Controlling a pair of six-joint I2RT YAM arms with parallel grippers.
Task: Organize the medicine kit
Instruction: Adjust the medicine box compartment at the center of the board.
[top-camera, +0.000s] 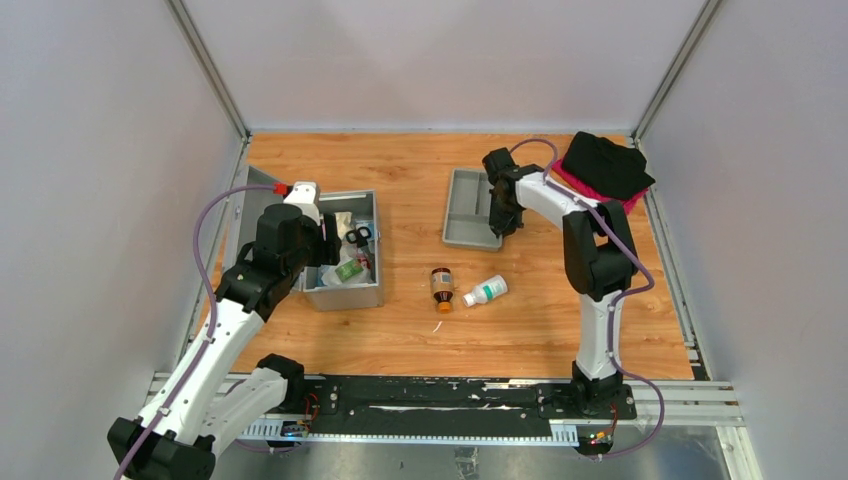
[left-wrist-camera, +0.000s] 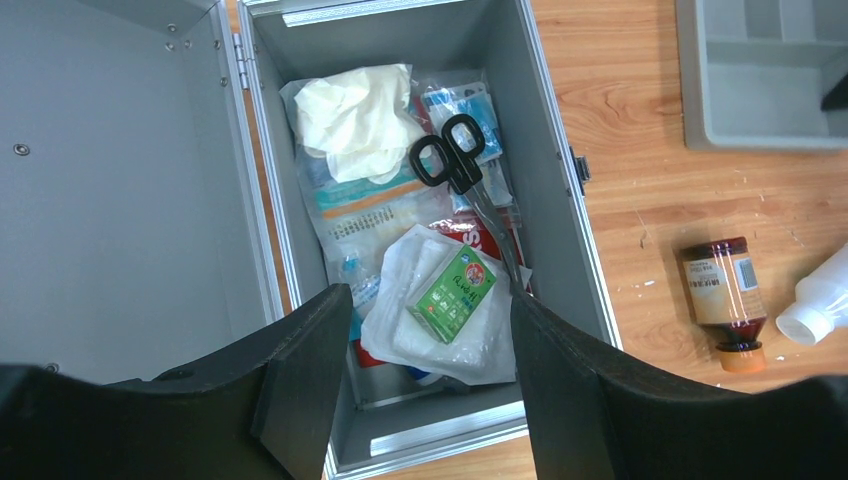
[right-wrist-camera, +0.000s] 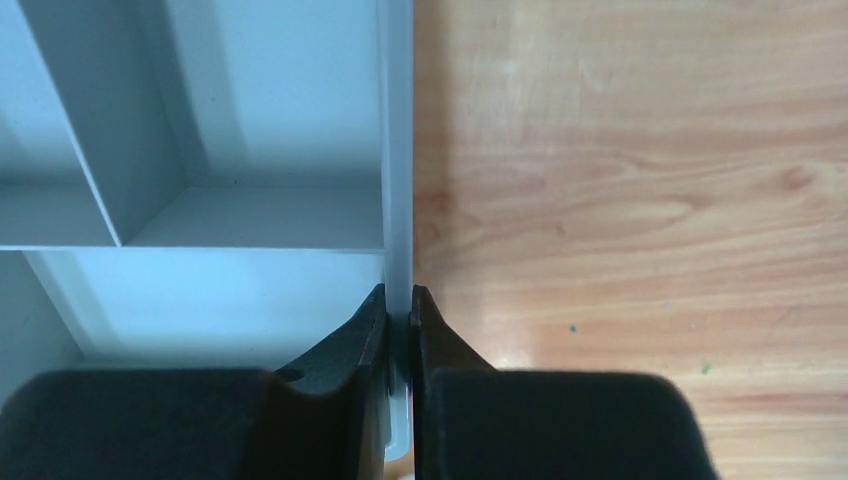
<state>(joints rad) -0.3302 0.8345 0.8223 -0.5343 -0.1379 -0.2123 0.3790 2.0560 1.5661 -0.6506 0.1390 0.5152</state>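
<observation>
The medicine kit (top-camera: 340, 297), a silver-grey metal case, stands open at the left with its lid (left-wrist-camera: 120, 200) swung back. Inside lie black-handled scissors (left-wrist-camera: 455, 160), a green box (left-wrist-camera: 455, 293) on bagged gauze, white gloves (left-wrist-camera: 355, 115) and packets. My left gripper (left-wrist-camera: 430, 300) hangs open above the case's near end, holding nothing. My right gripper (right-wrist-camera: 399, 300) is shut on the right side wall of the grey compartment tray (right-wrist-camera: 397, 150), which sits on the table right of centre (top-camera: 465, 205).
A brown bottle (top-camera: 441, 288) and a white bottle (top-camera: 486, 291) lie on the wood in front of the tray. A black item on a red pouch (top-camera: 605, 165) sits in the back right corner. White walls enclose the table.
</observation>
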